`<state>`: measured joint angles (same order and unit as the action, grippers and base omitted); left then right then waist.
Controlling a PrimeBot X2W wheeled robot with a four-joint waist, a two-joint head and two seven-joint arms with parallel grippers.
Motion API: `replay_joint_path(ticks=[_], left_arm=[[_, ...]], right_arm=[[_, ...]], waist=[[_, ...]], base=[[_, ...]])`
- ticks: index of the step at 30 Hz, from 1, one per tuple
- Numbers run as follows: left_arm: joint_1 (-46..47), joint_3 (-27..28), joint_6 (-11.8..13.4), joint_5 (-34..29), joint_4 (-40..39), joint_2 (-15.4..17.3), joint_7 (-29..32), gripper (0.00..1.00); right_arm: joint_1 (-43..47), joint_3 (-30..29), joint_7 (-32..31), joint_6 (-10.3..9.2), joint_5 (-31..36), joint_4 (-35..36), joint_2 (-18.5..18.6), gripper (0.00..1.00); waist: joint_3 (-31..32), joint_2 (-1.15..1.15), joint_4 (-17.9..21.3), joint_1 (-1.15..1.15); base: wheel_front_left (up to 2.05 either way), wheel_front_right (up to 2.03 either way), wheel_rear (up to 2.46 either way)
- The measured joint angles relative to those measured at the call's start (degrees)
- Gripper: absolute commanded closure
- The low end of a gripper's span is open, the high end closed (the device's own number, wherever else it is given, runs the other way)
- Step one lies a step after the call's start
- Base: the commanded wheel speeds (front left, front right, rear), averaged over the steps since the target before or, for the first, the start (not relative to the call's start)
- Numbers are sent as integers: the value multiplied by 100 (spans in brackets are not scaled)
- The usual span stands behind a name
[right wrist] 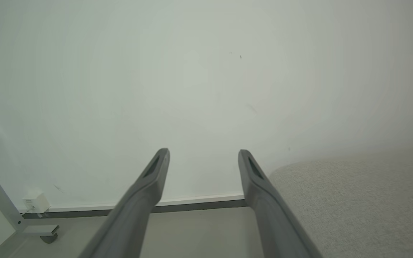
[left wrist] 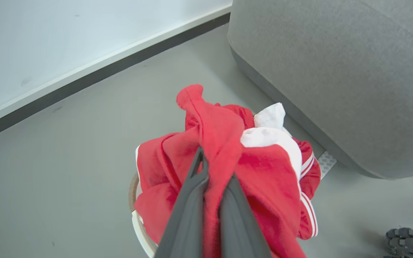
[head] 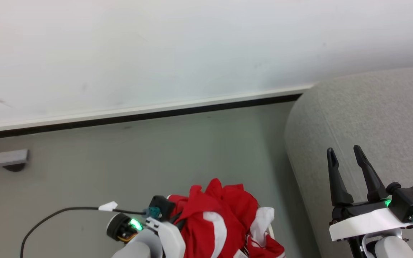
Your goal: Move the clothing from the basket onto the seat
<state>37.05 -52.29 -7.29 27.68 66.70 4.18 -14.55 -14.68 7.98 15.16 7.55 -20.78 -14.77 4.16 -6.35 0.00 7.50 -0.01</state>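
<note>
The left gripper (left wrist: 214, 167) has its two dark fingers drawn together on a fold of the clothing (left wrist: 264, 172), a strip of red cloth pinched between them. The bunch is red with white panels and thin white stripes, and it covers most of the basket (left wrist: 139, 225). A curve of the basket's brown rim and white wall shows under the cloth on the side away from the seat (left wrist: 335, 71). Whether the bunch hangs free of the basket cannot be told. Basket and clothing are on the grey floor (left wrist: 66, 161) just beside the seat's rounded end, not on it. In the head view the same bunch (head: 224, 211) lies beside the seat (head: 371, 114), on its left. The right gripper (head: 344, 150) stands over the seat's grey fabric with its fingers spread wide and nothing between them. The right wrist view shows those fingers (right wrist: 156, 179) apart against the white wall (right wrist: 206, 71), with the seat (right wrist: 353, 200) at the lower right. A black cable (head: 48, 215) runs from the left gripper, well apart from the seat.
</note>
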Motion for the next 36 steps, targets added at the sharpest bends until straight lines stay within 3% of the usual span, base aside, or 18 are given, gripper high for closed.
replay_joint_path(ticks=[12,25,36], left_arm=[[-70,827,34,454,-1916,333,-57,100],[-369,1435,302,632,-3764,614,-56,100],[-493,1508,554,659,-4862,906,109,100]], right_arm=[[222,169,0,0,-43,-53,36,0],[319,579,0,0,-180,-18,73,0],[375,1009,1,0,-346,202,107,0]], waist=[[441,0,-415,0],[644,0,-386,1],[711,0,-347,1]], base=[[0,0,0],[0,0,0],[0,0,0]])
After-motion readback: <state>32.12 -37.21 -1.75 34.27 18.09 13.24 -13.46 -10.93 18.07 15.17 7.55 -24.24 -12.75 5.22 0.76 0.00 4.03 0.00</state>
